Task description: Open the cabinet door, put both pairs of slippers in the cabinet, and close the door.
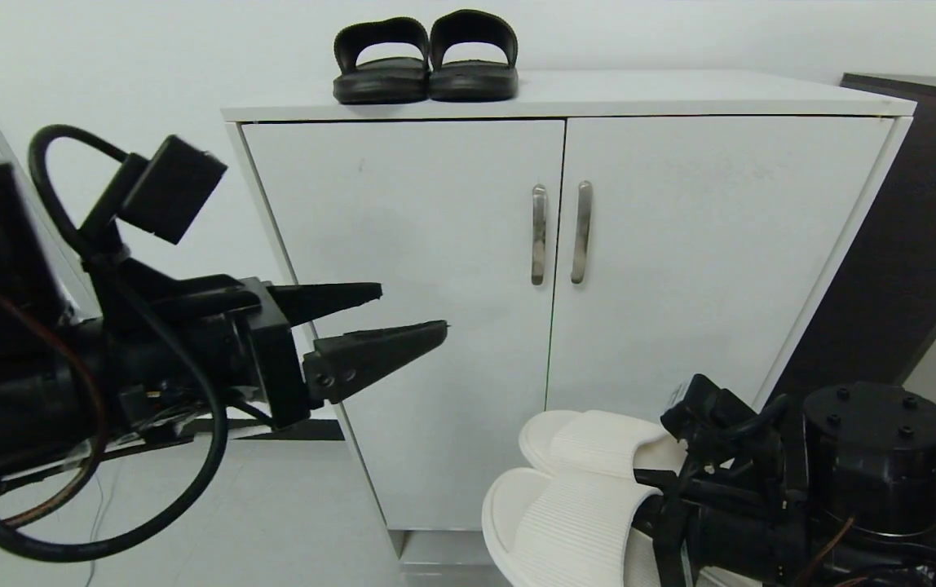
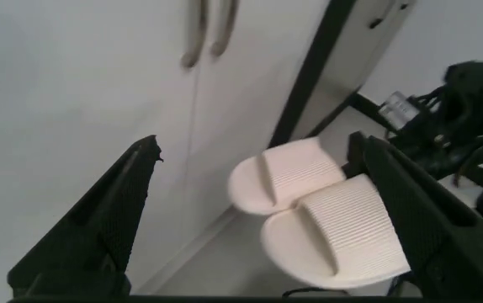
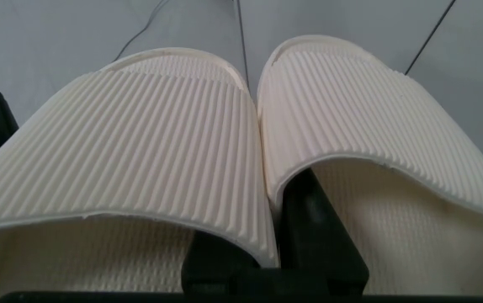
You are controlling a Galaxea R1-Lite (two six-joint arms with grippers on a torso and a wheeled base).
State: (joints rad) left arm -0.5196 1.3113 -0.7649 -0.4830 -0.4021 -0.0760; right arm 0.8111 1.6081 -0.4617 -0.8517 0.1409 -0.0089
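Right tool (image 1: 668, 483) pinching paired white slippers (image 1: 574, 497), judged light, soft foam, best gripped at adjoining straps (image 3: 166, 143); left tool (image 1: 411, 308) spread.

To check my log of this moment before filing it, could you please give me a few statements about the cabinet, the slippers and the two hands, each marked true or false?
1. The cabinet has both doors shut. True.
2. The black slippers stand on top of the cabinet. True.
3. The white slippers lie untouched. False: the right hand is shut on them, low in front of the right door.
4. The left hand grips one of the handles. False: it is open, holds nothing and is apart from the handles, in front of the left door.
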